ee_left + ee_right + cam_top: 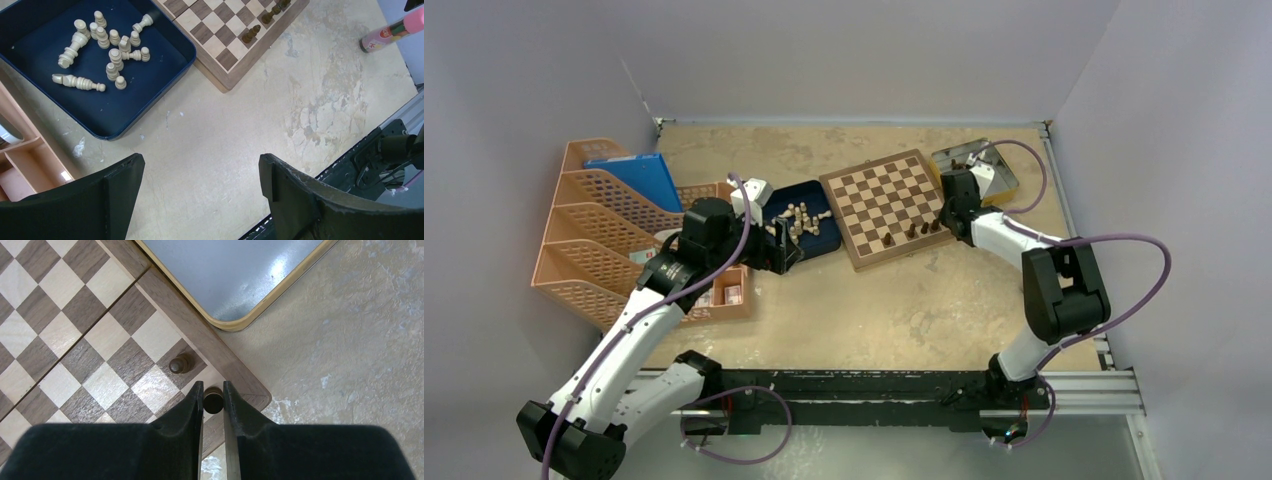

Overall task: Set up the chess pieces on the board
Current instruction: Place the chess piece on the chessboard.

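Note:
The checkered board (879,200) lies at the back middle of the table. A few dark chess pieces (912,231) stand along its near right edge. My right gripper (213,387) is shut on a dark piece (213,401) over the board's corner square, right by the wooden border (235,377). Another dark piece (180,363) stands one square over. My left gripper (200,167) hangs open and empty over bare table, near the blue tray (150,100) of cream pieces (112,52). The left wrist view also takes in the board (215,25) and dark pieces (251,34).
A silver tin (982,168) sits just beyond the board's right corner, its rim (235,322) close to my right fingers. Orange file racks (594,230) and a blue folder (636,175) fill the left side. A pink-capped tube (387,32) lies right of the board.

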Controlling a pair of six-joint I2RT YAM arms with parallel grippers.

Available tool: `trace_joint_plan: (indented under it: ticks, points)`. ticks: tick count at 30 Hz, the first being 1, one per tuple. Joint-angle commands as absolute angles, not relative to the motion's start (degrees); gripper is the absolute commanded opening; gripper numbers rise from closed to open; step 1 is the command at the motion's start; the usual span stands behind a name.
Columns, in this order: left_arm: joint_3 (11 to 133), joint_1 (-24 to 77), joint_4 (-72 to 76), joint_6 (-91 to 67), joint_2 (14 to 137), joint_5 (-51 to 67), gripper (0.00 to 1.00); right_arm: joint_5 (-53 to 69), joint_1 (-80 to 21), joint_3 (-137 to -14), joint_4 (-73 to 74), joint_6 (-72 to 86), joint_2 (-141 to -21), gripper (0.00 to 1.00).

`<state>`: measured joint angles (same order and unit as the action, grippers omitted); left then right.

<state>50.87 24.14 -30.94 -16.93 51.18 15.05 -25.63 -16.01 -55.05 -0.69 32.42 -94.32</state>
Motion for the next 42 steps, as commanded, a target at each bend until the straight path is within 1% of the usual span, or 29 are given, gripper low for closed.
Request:
trace_joint_plan:
  ticks: [1, 6, 17, 25, 42]
  points:
    - [51.79, 24.43, -28.86, -16.96, 50.45, 14.77, 0.85, -27.8, -16.06, -55.13, -2.54, 33.31, -94.4, 0.21]
    - [51.77, 24.52, -28.86, -16.96, 50.36, 14.76, 0.85, -27.5, -16.0, -55.02, -2.7, 33.2, -94.31, 0.23]
    - [51.92, 24.6, -28.92, -17.05, 50.07, 14.45, 0.85, -26.92, -16.05, -55.85, -2.54, 32.72, -94.66, 0.24]
    - [51.82, 24.78, -28.96, -17.05, 50.19, 14.41, 0.85, -26.47, -16.14, -55.9, -2.44, 32.77, -94.4, 0.27]
    - [51.77, 24.87, -29.03, -17.05, 50.26, 14.24, 0.85, -24.77, -16.29, -55.57, -3.41, 33.13, -95.33, 0.23]
